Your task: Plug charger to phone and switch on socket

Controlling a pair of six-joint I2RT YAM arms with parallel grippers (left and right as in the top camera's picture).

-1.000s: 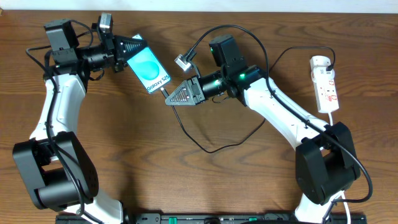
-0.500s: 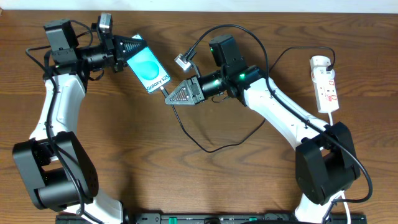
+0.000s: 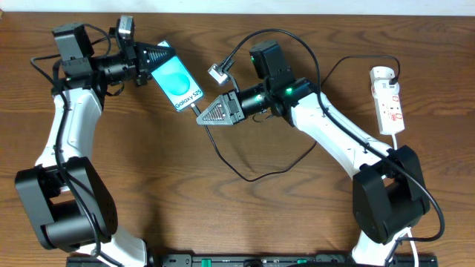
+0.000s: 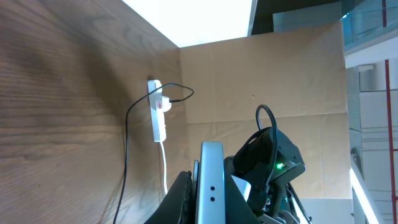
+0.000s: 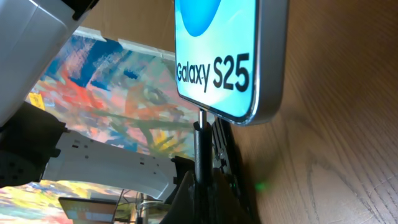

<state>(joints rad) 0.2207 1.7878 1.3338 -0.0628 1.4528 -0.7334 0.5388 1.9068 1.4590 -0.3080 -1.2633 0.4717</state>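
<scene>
Left gripper (image 3: 163, 54) clamps the phone (image 3: 179, 83); right gripper (image 3: 202, 117), at its 5 o'clock, pinches the charger (image 5: 200, 144) tip touching its edge.

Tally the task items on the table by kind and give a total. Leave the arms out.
Galaxy S25 phone: 1
Black charger cable: 1
White power strip: 1
Total: 3
</scene>
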